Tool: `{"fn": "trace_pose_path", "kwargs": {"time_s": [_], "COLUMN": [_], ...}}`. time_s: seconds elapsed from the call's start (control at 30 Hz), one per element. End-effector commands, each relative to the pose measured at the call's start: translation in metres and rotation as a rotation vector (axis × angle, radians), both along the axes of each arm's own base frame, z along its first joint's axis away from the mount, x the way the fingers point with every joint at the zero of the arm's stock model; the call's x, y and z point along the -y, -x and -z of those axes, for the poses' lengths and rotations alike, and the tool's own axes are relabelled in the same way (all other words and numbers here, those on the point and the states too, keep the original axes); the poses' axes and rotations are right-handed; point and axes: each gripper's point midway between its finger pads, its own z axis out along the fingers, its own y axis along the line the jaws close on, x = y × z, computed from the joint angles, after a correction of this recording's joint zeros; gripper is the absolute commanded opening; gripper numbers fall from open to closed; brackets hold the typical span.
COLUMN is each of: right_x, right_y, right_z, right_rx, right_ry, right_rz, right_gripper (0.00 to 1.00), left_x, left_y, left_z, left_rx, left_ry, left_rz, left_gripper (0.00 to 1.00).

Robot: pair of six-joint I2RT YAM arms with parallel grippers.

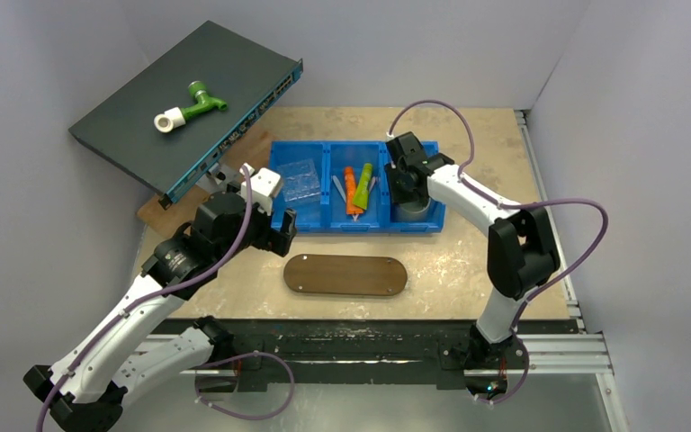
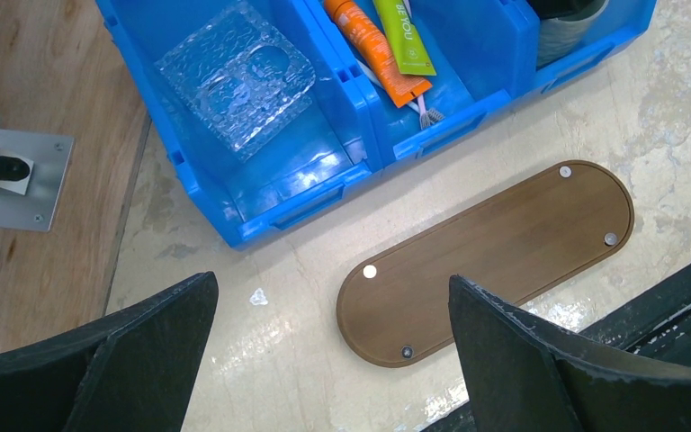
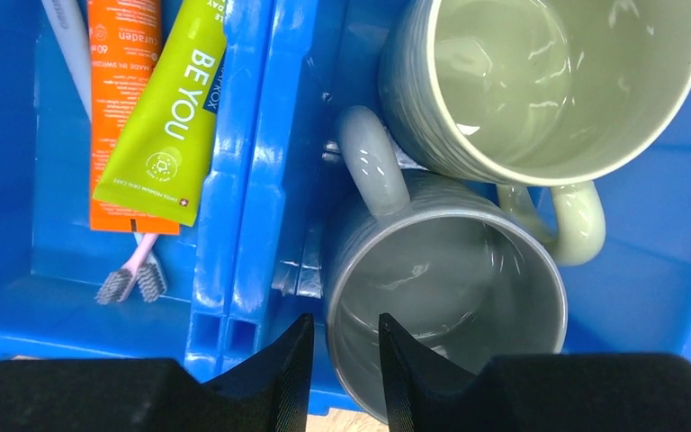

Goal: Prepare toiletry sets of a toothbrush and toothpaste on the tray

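Bin [image 1: 351, 227] with three compartments: at 9 o'clock a clear plastic sheet [image 1: 299, 183]; in the middle an orange tube [image 3: 124, 108] marked "curaden", a green tube [image 3: 173, 117] marked "BE YOU", and toothbrushes [image 3: 135, 274] under them; at 3 o'clock two mugs [image 3: 540, 81]. I see the tray [image 2: 490, 261] at 6 o'clock from it. My left gripper [image 2: 331, 283] is wide. My right gripper [image 3: 345, 328] is narrow, astride the grey mug [image 3: 450, 288] rim; whether it grips I cannot tell.

Count: 2 toothbrushes (pale toothbrush [image 3: 65, 40], pink toothbrush [image 3: 140, 257]), 2 tubes (orange tube [image 3: 119, 81], lime-green tube [image 3: 169, 126]), 2 mugs (grey mug [image 3: 450, 297], pale green mug [image 3: 549, 81]). 1 oval tray [image 1: 345, 274], 1 blue bin [image 1: 360, 224] with 3 compartments, 1 clear plastic sheet [image 2: 234, 76], 1 dark flat box [image 1: 139, 112], 1 green-white fitting [image 1: 189, 107].
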Motion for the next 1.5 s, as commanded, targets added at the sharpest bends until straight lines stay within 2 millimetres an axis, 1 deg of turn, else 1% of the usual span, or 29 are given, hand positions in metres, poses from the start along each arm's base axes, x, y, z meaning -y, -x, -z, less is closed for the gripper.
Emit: {"fn": "trace_pose_path", "kwargs": {"time_s": [0.0,0.23,0.5,0.7,0.8,0.93,1.07,1.27,1.43,1.47], "right_x": [-0.004,-0.009,-0.011,-0.013,-0.015,-0.017,-0.017,-0.006,0.003,0.004], "right_y": [-0.003,-0.002,-0.003,-0.005,-0.006,-0.007,-0.012,-0.02,-0.022,-0.021], "right_z": [0.003,0.017,0.023,0.022,0.02,0.015,0.001,-0.04,-0.076,-0.08], "right_rx": [0.003,-0.033,-0.04,-0.039,-0.035,-0.022,0.015,0.114,0.192,0.199], "right_ry": [-0.023,-0.032,-0.033,-0.037,-0.045,-0.054,-0.062,-0.048,-0.048,-0.05], "right_rz": [-0.032,-0.041,-0.049,-0.057,-0.063,-0.067,-0.065,-0.007,0.033,0.037], "right_gripper": [0.34,0.3,0.21,0.09,0.01,0.0,0.0,0.0,0.0,0.0], "left_x": [0.003,0.004,0.004,0.003,0.003,0.002,0.002,0.002,0.001,0.001], "left_y": [-0.005,-0.006,-0.008,-0.009,-0.009,-0.009,-0.01,-0.01,-0.011,-0.011], "left_z": [-0.015,-0.014,-0.012,-0.011,-0.011,-0.012,-0.012,-0.012,-0.012,-0.012], "left_rx": [0.049,0.045,0.038,0.035,0.035,0.036,0.035,0.036,0.035,0.035], "left_ry": [0.03,0.029,0.022,0.019,0.019,0.019,0.017,0.02,0.021,0.022], "left_rz": [0.009,0.008,0.006,0.004,0.002,0.0,-0.002,-0.006,-0.011,-0.012], "left_gripper": [1.0,1.0,1.0,1.0,1.0,1.0,1.0,1.0,1.0,1.0]}}
